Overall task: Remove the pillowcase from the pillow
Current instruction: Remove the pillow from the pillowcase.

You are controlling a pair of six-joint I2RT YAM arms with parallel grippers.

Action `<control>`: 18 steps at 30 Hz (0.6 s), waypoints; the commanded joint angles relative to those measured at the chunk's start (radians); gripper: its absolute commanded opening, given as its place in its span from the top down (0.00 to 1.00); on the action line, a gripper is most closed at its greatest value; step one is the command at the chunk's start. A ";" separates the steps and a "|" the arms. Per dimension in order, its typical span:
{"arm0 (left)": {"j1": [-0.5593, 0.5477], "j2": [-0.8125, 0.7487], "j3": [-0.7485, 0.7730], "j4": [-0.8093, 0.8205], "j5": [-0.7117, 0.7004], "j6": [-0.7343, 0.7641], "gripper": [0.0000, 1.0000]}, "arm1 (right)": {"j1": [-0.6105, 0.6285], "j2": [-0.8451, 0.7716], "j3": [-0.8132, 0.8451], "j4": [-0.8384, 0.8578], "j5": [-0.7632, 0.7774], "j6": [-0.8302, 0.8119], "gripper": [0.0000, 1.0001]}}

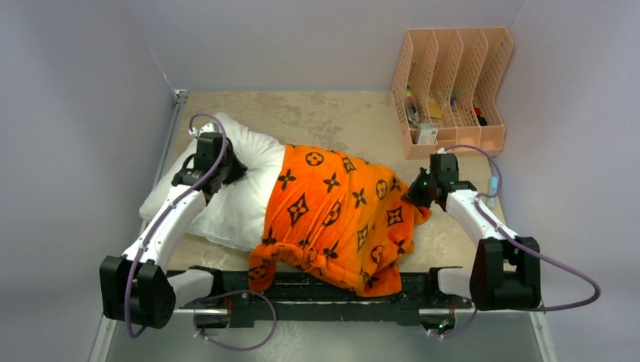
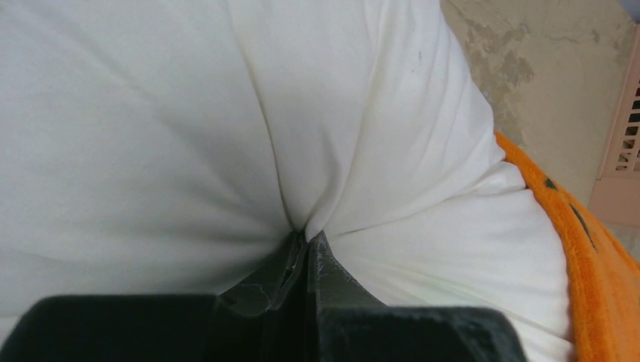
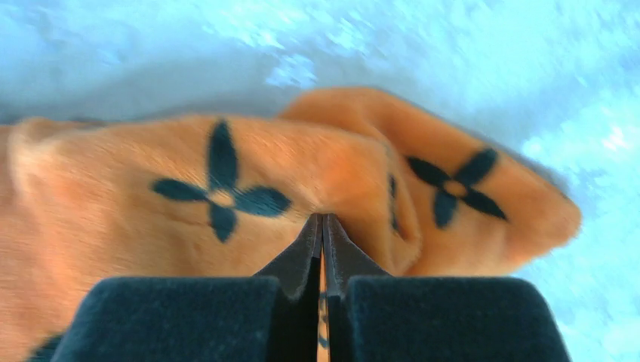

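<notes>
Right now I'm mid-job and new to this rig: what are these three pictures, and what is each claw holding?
Two robot arms are bolted at the near edge of a table. The wide picture looks down from above and behind them. The other two come from a camera on each wrist, pointing where that arm reaches. A white pillow lies across the table, its right part inside an orange pillowcase. A peach file rack stands at the far right. The left gripper is shut, pinching the bare pillow. The right gripper is shut on nothing, just over the pillowcase's right end.
</notes>
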 commanded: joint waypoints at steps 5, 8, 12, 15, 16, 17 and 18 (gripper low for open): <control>0.019 0.000 -0.068 -0.247 -0.112 0.070 1.00 | 0.034 -0.177 0.189 -0.185 -0.013 -0.089 0.65; 0.019 -0.014 -0.069 -0.245 -0.116 0.069 1.00 | 0.046 -0.228 0.259 -0.212 -0.060 -0.103 0.31; 0.019 -0.025 -0.070 -0.245 -0.119 0.068 1.00 | 0.073 -0.204 0.249 -0.201 -0.172 -0.060 0.15; 0.019 -0.030 -0.069 -0.248 -0.123 0.066 1.00 | 0.089 -0.200 0.219 -0.309 0.092 0.037 0.08; 0.019 -0.031 -0.068 -0.250 -0.124 0.066 1.00 | 0.077 -0.210 0.192 -0.316 0.198 0.053 0.03; 0.017 -0.034 -0.070 -0.251 -0.125 0.064 1.00 | 0.057 -0.217 0.156 -0.309 0.272 0.058 0.01; 0.017 -0.036 -0.070 -0.248 -0.125 0.064 1.00 | 0.026 -0.214 0.126 -0.295 0.310 0.055 0.01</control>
